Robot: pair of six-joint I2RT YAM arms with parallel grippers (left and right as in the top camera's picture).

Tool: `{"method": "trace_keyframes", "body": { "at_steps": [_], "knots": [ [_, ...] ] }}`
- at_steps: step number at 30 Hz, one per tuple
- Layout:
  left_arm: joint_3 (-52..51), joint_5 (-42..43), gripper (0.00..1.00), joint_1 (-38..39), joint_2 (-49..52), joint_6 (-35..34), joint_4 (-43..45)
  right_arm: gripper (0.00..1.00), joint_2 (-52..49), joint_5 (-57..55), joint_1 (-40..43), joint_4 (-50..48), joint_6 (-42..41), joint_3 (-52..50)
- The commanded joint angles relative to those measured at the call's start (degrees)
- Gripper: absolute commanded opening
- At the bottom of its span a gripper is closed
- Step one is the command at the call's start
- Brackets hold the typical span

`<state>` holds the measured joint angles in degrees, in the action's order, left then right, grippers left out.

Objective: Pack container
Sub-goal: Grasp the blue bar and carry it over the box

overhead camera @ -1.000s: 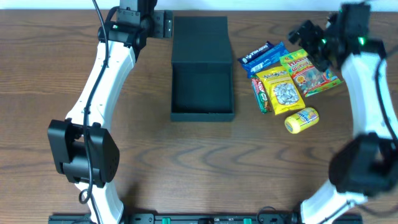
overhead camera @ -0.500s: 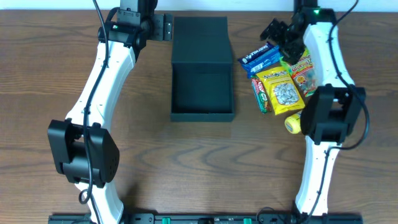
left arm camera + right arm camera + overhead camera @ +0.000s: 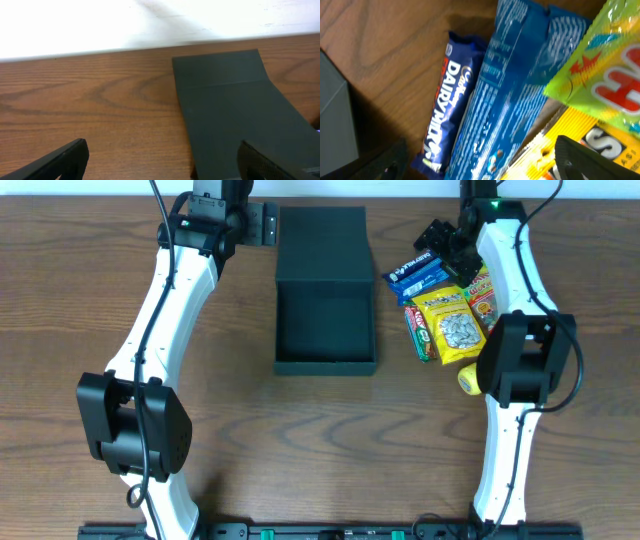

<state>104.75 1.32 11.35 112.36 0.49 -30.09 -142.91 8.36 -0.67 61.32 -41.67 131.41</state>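
One open black container (image 3: 325,320), six snacks (image 3: 455,325) just beside it

Container (image 3: 325,320) matte black; chocolate bar (image 3: 445,105) dark blue, white lettering; table (image 3: 300,440) brown woodgrain.

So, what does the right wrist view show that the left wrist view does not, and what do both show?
Only the right wrist view shows snacks: a Dairy Milk bar, a blue packet and a yellow-green bag. Only the left wrist view shows the white area beyond the table. Both show the table and the black container, the right wrist view only its corner.
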Motion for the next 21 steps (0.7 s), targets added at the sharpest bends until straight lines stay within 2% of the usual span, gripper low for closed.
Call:
{"method": "trace_keyframes", "body": {
  "at_steps": [1,6,14,18,21],
  "knots": [
    [0.46,-0.28,0.95,-0.09,-0.15,0.85,-0.13,0.87,-1.42,-1.73,-0.63,-0.74,-0.24,1.33],
    [0.46,-0.33,0.95,-0.09,-0.15,0.85,-0.13,0.75,-2.67,-1.73,-0.98,-1.11,0.0,1.33],
    [0.46,-0.44,0.96,-0.09,-0.15,0.83,-0.11,0.73,-4.79,-1.73,-1.03,-1.22,0.2,1.31],
    [0.46,-0.44,0.96,-0.09,-0.15,0.83,-0.11,0.68,-5.31,-1.77,-1.01,-1.38,0.44,1.31],
    [0.46,-0.44,0.95,-0.09,-0.15,0.83,-0.11,0.61,-5.4,-1.79,-0.79,-1.36,0.61,1.27]
  ]
}}
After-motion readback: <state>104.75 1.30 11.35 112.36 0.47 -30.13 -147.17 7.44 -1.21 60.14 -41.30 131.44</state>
